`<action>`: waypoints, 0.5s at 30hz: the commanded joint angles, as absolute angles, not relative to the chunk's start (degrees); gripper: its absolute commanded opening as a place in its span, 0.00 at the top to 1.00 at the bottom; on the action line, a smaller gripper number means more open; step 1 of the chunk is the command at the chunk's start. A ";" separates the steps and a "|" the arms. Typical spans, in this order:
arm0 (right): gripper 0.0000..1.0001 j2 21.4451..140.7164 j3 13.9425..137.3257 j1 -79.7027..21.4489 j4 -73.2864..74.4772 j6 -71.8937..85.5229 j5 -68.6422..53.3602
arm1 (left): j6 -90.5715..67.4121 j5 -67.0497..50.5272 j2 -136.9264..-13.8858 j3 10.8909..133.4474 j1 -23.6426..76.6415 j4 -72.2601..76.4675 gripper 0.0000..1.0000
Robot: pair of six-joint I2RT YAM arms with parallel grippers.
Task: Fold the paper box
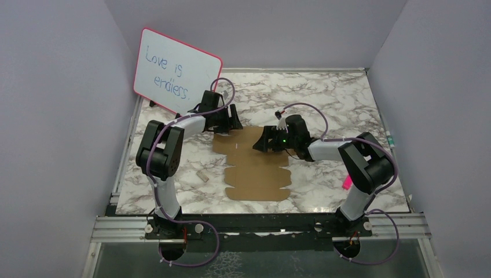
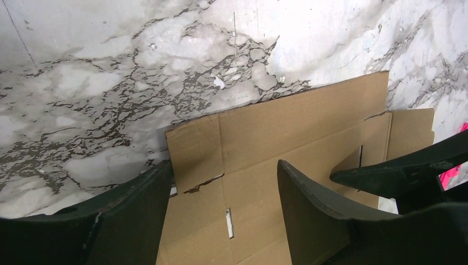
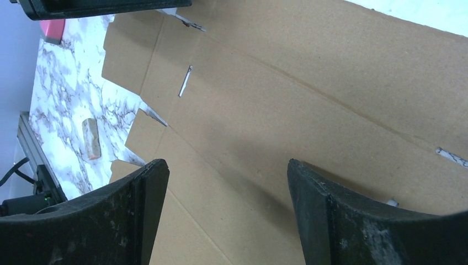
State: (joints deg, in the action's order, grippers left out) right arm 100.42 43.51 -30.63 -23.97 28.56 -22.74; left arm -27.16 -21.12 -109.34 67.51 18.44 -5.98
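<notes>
Pink-framed whiteboard (image 1: pixel 176 69) behind flat paper box (image 1: pixel 255 168)

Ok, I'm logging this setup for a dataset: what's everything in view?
paper box: one, brown, flat sheet at the table's middle
small piece: one, tan, on the table left of the sheet
whiteboard: one, white with pink frame, propped at far left corner
pink item: one, bright pink, near the table's right edge, unidentifiable
table: one, white-grey marble
left claw: one, black, open over the sheet's far left corner
right claw: one, black, open over the sheet's far end
</notes>
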 commanded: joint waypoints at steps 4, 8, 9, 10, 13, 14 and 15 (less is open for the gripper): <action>0.16 103.05 43.22 -30.40 -25.33 28.39 -24.44 | -29.26 -24.35 -106.68 66.24 18.54 -4.38 0.37; 0.15 103.72 42.97 -30.34 -25.57 28.30 -24.30 | -28.65 -22.94 -105.57 66.21 19.11 -5.55 0.40; 0.15 103.90 42.94 -30.37 -25.70 28.30 -24.21 | -28.58 -22.82 -105.48 66.28 19.35 -5.80 0.41; 0.16 104.12 42.94 -30.39 -25.77 28.34 -24.21 | -28.49 -22.74 -105.51 66.35 19.60 -5.93 0.42; 0.16 104.69 43.05 -30.41 -25.84 28.21 -24.24 | -28.28 -22.10 -105.32 66.80 20.53 -6.44 0.46; 0.15 104.88 43.03 -30.37 -25.86 28.21 -24.19 | -28.03 -21.55 -105.23 67.02 20.95 -6.79 0.47; 0.16 105.03 43.08 -30.34 -25.84 28.21 -24.17 | -27.78 -20.84 -105.14 67.36 21.37 -7.16 0.48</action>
